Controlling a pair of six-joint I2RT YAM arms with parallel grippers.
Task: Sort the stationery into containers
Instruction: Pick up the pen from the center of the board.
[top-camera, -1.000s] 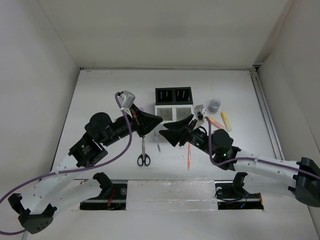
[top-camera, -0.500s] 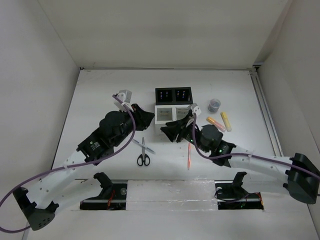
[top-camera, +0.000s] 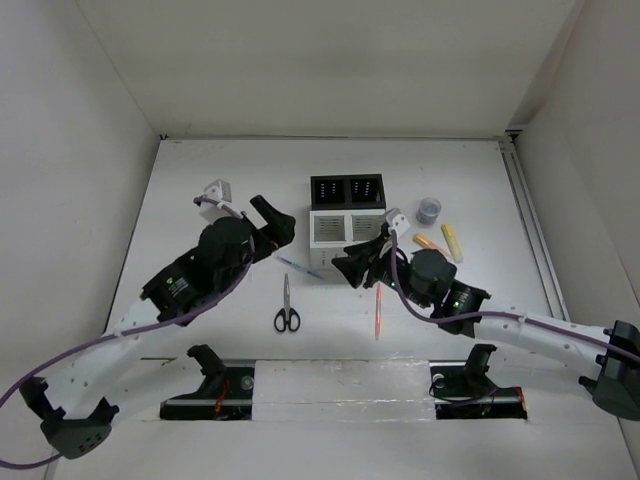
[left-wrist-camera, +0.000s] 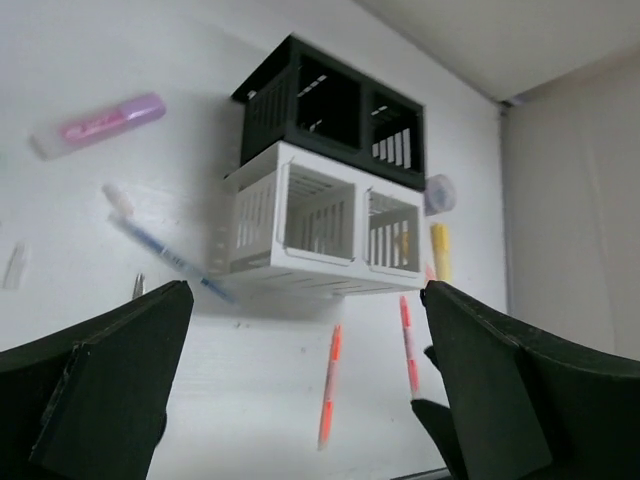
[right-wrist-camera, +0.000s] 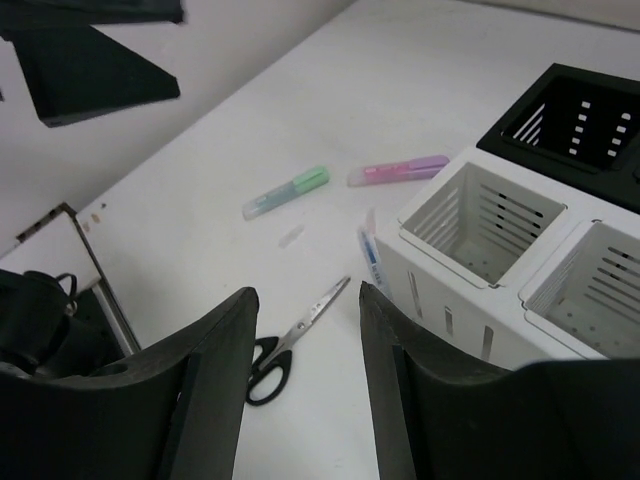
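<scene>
The containers are a black pair (top-camera: 347, 190) joined to a white pair (top-camera: 345, 228) of slotted boxes. My left gripper (top-camera: 273, 222) hangs open to their left, its jaws wide apart and empty (left-wrist-camera: 307, 300). A thin blue pen (top-camera: 298, 267) lies loose on the table by the white box's left front corner, blurred in the left wrist view (left-wrist-camera: 165, 255). My right gripper (top-camera: 350, 263) is open and empty in front of the white box (right-wrist-camera: 308, 292). Black-handled scissors (top-camera: 286, 305) and an orange pen (top-camera: 379, 312) lie nearer the arms.
A grey tape roll (top-camera: 429, 209), a yellow highlighter (top-camera: 453, 241) and an orange one (top-camera: 430, 243) lie right of the boxes. Pink (right-wrist-camera: 398, 171) and green (right-wrist-camera: 288, 192) highlighters lie left of them. A second orange pen (left-wrist-camera: 408, 340) lies by the first.
My left gripper went from shut to wide open and drew back to the left. The blue pen now lies loose beside the white box. My right gripper shifted slightly.
</scene>
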